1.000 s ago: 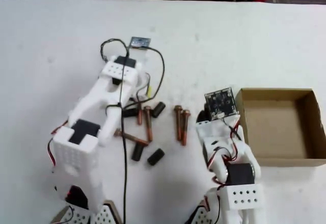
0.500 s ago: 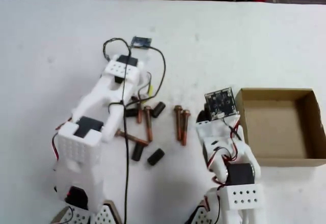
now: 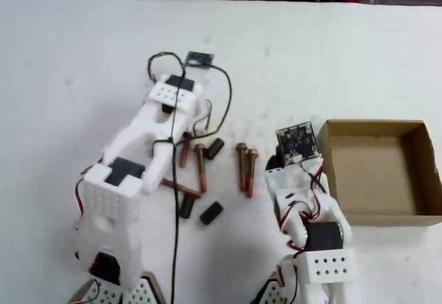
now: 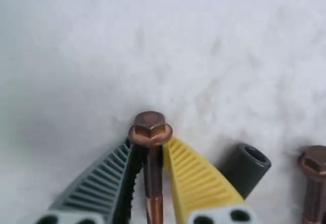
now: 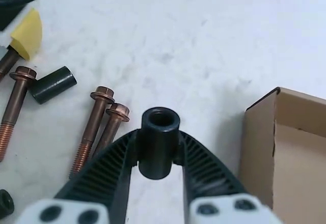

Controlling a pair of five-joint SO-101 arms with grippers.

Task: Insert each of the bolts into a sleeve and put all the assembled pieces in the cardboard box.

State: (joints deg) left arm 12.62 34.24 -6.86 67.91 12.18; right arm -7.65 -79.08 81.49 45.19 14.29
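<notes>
Left wrist view: copper hex-head bolt (image 4: pixel 151 152) w/ threaded shank

No writing, label or number is legible anywhere.

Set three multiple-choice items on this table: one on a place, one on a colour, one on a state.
1. The cardboard box stands: A) at the table's far edge; B) right of the right arm; C) behind both arms.
2. The sleeve in the right jaws is: A) copper; B) yellow; C) black.
3. The left jaws are: A) shut on a bolt; B) open over a sleeve; C) shut on nothing.
Key: 1 B, the high view shows it at that arm's outer side. 2 C, it looks black beside the copper loose bolts. 3 A, the bolt's shank sits clamped between them.
</notes>
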